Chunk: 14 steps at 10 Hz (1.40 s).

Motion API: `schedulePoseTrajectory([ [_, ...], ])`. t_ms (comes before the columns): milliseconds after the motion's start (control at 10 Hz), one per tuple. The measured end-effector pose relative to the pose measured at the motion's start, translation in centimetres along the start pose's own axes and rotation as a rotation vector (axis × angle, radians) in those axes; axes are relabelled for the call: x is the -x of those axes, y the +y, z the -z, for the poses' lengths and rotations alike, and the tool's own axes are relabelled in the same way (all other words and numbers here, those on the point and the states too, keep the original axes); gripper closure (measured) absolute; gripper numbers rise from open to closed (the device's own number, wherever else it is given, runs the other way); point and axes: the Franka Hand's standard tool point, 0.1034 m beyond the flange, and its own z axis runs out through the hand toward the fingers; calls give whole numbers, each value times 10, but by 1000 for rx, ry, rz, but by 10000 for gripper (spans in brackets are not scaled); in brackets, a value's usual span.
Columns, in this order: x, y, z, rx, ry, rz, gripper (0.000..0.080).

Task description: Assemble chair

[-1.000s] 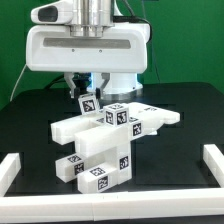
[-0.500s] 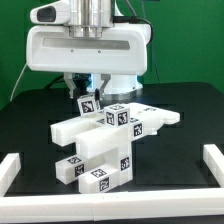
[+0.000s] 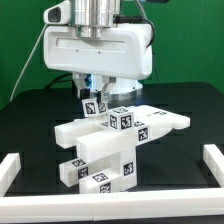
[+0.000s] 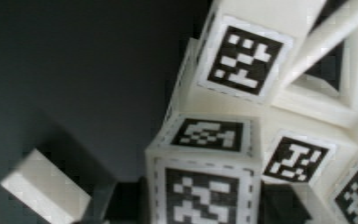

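A partly built white chair [image 3: 112, 140] made of chunky plastic blocks stands near the middle of a black bench [image 3: 185, 150], directly beneath the robot's broad white wrist housing [image 3: 100, 48]. The fingers [image 3: 96, 92] reach down from that housing to the chair's top edge, at a small tagged cube [image 3: 89, 106] that sticks up on the exterior view's left of the upper slab. The fingers look closed against this cube, gripping it between them. The chair looks like a stack: a wide flat slab [image 3: 120, 122] lies across the top, with its long axis running from the exterior view's left, nearer the camera, toward the exterior view's right, farther back and slightly raised. Below it a thick upright block [image 3: 105, 150] carries the slab, and a lower block [image 3: 95, 172] rests on the bench, angled toward the exterior view's left front. Black-and-white square tags [image 3: 124, 121] mark many faces. In the wrist view the chair [image 4: 247, 120] fills most of the picture at very close range, showing white faces with several tags and an open triangular gap; the dark fingertips show at the bottom, on either side of the tagged cube. A low white border rail [image 3: 20, 168] frames the bench at the front and both sides.
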Motion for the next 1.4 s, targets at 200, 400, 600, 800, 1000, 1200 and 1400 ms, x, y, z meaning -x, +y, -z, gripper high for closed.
schedulePoseTrajectory([
  [200, -3, 0, 0, -8, -1, -139, 524],
  [400, -2, -1, 0, -8, -1, -121, 432],
  [600, -4, 0, 0, -7, 0, 15, 296],
  [800, -9, 2, 1, -11, 8, 345, 158],
  [1000, -6, -1, 2, -15, 1, 590, 151],
  [1200, -6, 0, 2, -13, 4, 677, 151],
  [1400, -5, 1, 2, -15, -4, 818, 151],
])
